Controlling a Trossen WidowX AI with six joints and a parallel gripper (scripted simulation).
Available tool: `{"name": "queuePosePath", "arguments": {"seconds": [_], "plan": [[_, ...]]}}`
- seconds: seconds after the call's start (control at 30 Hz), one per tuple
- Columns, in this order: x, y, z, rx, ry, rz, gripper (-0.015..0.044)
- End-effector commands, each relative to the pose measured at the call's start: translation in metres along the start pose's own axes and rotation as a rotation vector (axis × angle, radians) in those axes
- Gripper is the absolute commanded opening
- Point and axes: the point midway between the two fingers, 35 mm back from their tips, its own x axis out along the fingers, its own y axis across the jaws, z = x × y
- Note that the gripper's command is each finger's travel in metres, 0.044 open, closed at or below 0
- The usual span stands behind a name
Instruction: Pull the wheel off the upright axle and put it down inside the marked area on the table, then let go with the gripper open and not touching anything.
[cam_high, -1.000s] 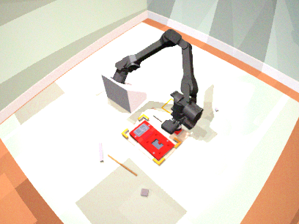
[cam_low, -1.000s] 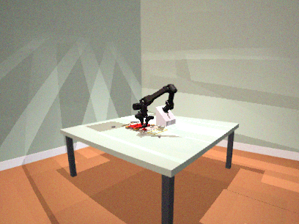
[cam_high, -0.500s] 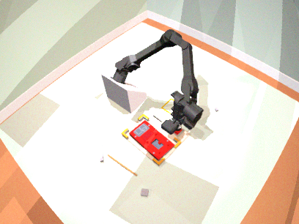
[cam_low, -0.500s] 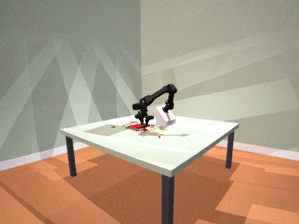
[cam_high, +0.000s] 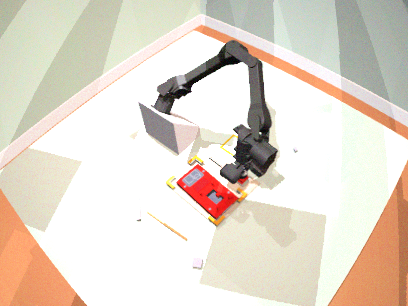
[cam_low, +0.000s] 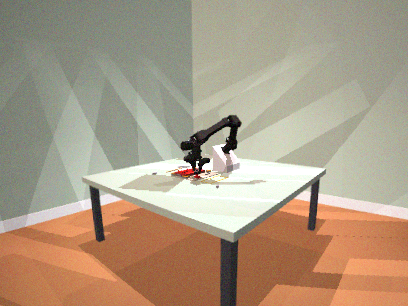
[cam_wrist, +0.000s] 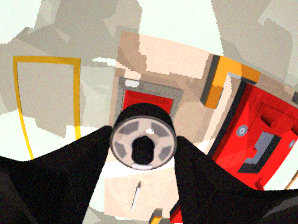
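The wheel (cam_wrist: 144, 120), with a black tyre and a grey spoked hub, is between the fingers in the wrist view. My gripper (cam_high: 242, 175) (cam_low: 197, 170) (cam_wrist: 143, 137) points down and is shut on the wheel, one finger on each side. A dark round shape fills the hub's centre; how far the wheel sits along the axle cannot be told. Behind the wheel a red block in a grey frame (cam_wrist: 177, 91) shows. The marked area is a yellow outlined rectangle (cam_high: 227, 141) (cam_wrist: 47, 60), left of the wheel in the wrist view.
A red panel (cam_high: 207, 192) (cam_wrist: 247, 112) lies between yellow corner brackets (cam_high: 217, 220) (cam_wrist: 215, 90), close to the gripper. A white wedge-shaped block (cam_high: 186, 132) (cam_low: 223, 161) stands near the arm's base. An orange stick (cam_high: 167, 226) and a small pinkish cube (cam_high: 197, 263) lie farther off.
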Motion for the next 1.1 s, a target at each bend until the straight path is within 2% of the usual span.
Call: {"name": "queuePosePath", "arguments": {"seconds": [0.0, 1.07], "plan": [[-0.012, -0.002, 0.0, 0.016, -0.015, 0.001, 0.0], [-0.023, -0.002, 0.0, 0.019, -0.016, 0.003, 0.0]]}}
